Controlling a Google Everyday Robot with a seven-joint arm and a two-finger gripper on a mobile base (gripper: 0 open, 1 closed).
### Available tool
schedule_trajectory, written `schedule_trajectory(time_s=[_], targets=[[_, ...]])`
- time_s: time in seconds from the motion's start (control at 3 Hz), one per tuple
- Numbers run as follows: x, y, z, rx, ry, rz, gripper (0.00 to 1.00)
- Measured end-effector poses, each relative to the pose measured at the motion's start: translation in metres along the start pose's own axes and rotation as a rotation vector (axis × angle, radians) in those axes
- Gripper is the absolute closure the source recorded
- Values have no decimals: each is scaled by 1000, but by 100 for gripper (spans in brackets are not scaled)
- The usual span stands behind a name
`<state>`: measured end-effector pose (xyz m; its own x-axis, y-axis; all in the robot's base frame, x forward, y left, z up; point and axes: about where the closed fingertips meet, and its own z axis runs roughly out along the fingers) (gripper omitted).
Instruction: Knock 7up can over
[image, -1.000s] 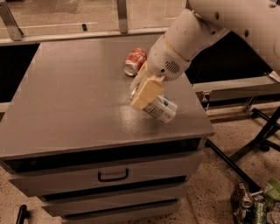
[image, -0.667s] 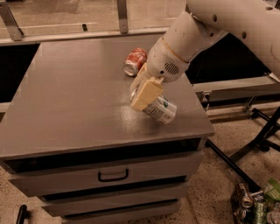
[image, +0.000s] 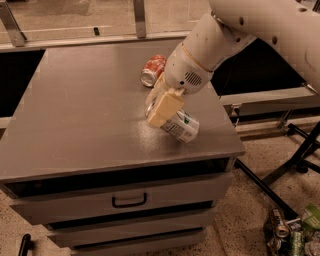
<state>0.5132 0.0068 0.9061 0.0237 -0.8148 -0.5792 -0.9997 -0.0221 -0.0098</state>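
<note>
The gripper (image: 159, 107) hung low over the right front part of the table (image: 75, 115), at the end of the white arm (image: 215, 40) that reached in from the upper right. Its cream-coloured tip pointed down and to the left, and sat right against the upper-left end of the 7up can (image: 183, 128), partly covering that end from view. Whether the gripper was apart or together could not be told from this angle. Nothing showed it clamped around the can. It looked to be touching the can's end, but actual contact could not be confirmed.

The 7up can was tipped over, its length running from the gripper toward the lower right. It was near the table's right edge and not far from the front one. Its silver side faced up, with a green mark and a grey printed panel showing. Whether it lay fully flat on the top could not be told.

A red can (image: 152, 70) lay on its side farther back on the table, silver end toward the camera, just left of the arm's wrist and apart from the 7up can.

Below the top, the table had a drawer (image: 165, 196) with a dark handle (image: 129, 201). On the floor (image: 250, 200) at the lower right sat a cluster of crushed cans (image: 287, 232), beside black frame legs (image: 295, 155).
</note>
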Motion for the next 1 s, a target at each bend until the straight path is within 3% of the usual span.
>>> schedule_trajectory(time_s=[0.33,0.67,1.0], targets=[[-1,0,1,-2,0,-2,8],[-2,0,2,-3,0,-3,0],[-2,0,2,-3,0,-3,0]])
